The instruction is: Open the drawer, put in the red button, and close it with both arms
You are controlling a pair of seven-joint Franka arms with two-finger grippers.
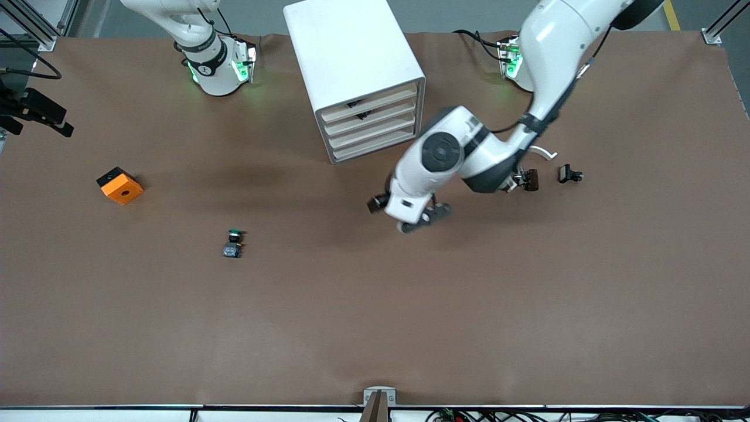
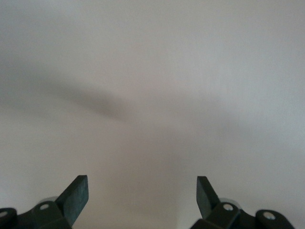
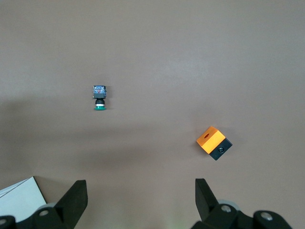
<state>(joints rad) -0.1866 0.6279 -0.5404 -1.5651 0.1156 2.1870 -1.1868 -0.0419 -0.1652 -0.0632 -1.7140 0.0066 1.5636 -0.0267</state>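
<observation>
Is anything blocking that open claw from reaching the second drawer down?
Nothing visible does. The left gripper, jaws open, hangs over the table in front of the drawer, which is shut.

The cabinet (image 1: 354, 76) is standing on the surface (image 1: 375, 328) between the two arm bases, and the drawer (image 1: 370, 111) is sitting second from the top in its stack of four. The left hand (image 2: 143, 191) is hanging over the surface just in front of the cabinet. Toward the right arm's end, a push-button (image 1: 233, 244) is lying nearer to the front camera than the cabinet. A cube block (image 1: 119, 185) is resting farther toward that end and farther from the camera than the push-button, well apart from it. The right hand (image 3: 141, 191) is hovering high over both. A small part (image 1: 569, 174) is lying toward the left arm's end, beside the left arm's elbow.
</observation>
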